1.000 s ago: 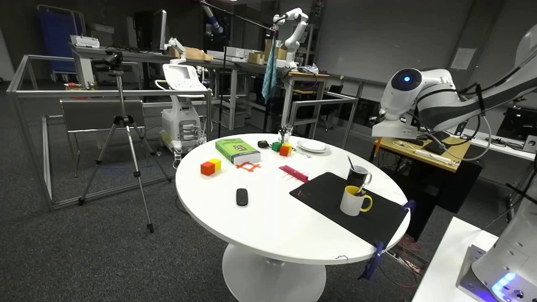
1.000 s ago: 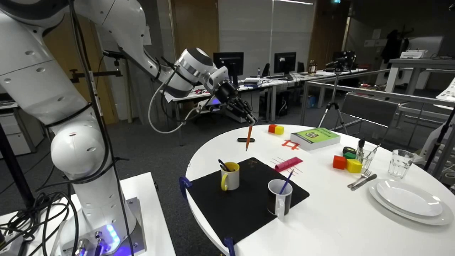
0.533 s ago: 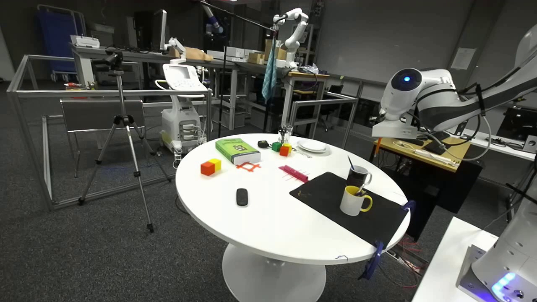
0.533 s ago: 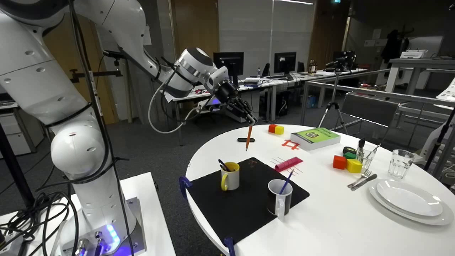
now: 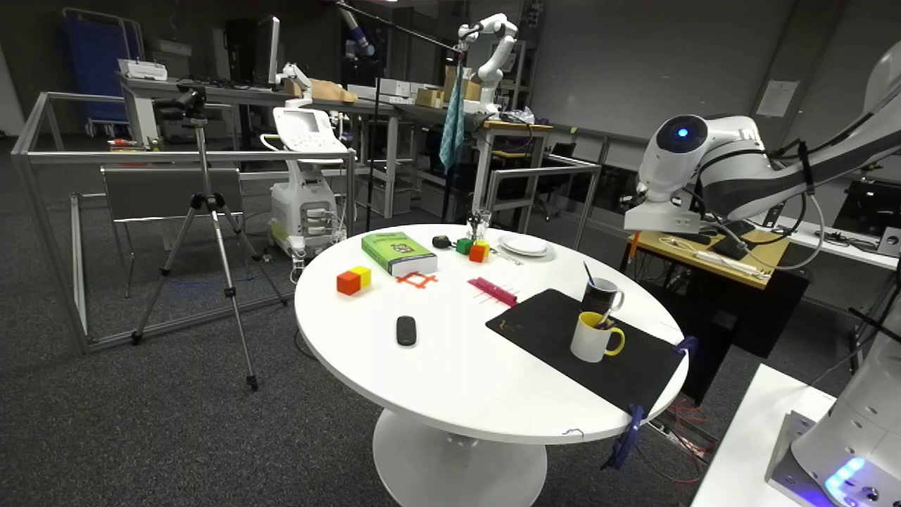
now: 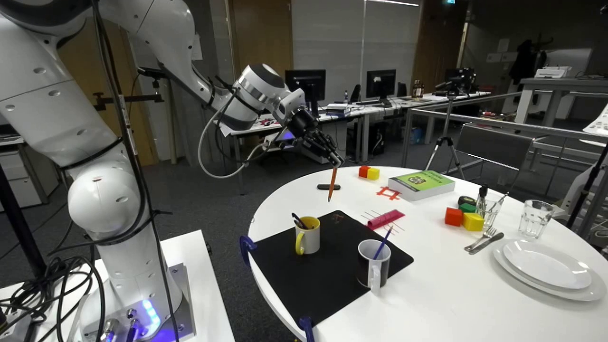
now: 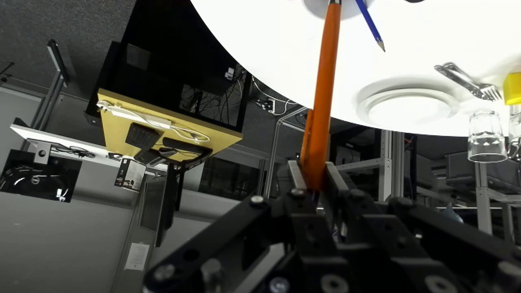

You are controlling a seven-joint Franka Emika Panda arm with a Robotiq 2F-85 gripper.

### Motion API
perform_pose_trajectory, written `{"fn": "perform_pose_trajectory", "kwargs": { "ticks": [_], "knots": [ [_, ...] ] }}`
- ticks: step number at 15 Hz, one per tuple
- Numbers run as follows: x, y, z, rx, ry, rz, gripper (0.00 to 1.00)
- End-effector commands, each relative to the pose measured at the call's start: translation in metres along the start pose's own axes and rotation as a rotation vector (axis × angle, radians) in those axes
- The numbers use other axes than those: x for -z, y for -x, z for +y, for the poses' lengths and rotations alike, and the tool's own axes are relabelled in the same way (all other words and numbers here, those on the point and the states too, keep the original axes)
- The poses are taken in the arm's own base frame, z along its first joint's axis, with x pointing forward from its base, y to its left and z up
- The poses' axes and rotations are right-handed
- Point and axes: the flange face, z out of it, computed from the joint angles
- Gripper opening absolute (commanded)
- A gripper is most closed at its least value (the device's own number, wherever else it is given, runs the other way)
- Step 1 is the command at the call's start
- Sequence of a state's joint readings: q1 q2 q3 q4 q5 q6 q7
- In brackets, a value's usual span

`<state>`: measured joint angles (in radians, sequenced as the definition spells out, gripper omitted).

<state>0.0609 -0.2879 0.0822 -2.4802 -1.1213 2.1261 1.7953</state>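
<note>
My pincer (image 7: pixel 315 175) is narrowed on an orange pen (image 6: pixel 333 183), its pads pressed to either side of the shaft near the upper end, the dark tip hanging down at a slight slant in mid-air, higher than the black mat (image 6: pixel 327 271) on the round white counter (image 6: pixel 441 285). Whether any of the pen lies straight above the mat I cannot tell. On the mat stand a white mug with a yellow handle (image 6: pixel 311 240), something dark (image 6: pixel 298 220) poking from it, and, near the mat's edge, a dark mug with a white handle (image 6: pixel 367 266) and a blue pencil (image 6: pixel 383 244) leaning inside. A pink strip (image 6: pixel 385 219) lies on the counter just beside the mat.

The hazard, as I judge it, is the grip: flat pads hold a slim shaft at one end only, so its long free length could act as a lever. A knock of the tip against a mug on the mat might swivel the pen or work it loose. A pen jammed against a rim, or a low sweep of my arm (image 6: pixel 166 33) across the mat, could topple either mug and spill its contents.
</note>
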Motion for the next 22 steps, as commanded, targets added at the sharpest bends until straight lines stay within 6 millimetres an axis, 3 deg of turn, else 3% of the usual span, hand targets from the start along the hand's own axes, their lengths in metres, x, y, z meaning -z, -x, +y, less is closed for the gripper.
{"fn": "perform_pose_trajectory", "kwargs": {
  "ticks": [1,2,12,16,22],
  "knots": [
    [0.0,0.0,0.0,0.0,0.001,-0.001,0.15],
    [0.0,0.0,0.0,0.0,0.001,-0.001,0.04],
    [-0.089,-0.004,-0.008,0.107,0.072,0.051,0.04],
    [-0.116,-0.006,-0.027,0.123,0.074,0.055,0.04],
    [-0.147,0.006,-0.06,0.156,0.081,0.056,0.04]
  ]
}}
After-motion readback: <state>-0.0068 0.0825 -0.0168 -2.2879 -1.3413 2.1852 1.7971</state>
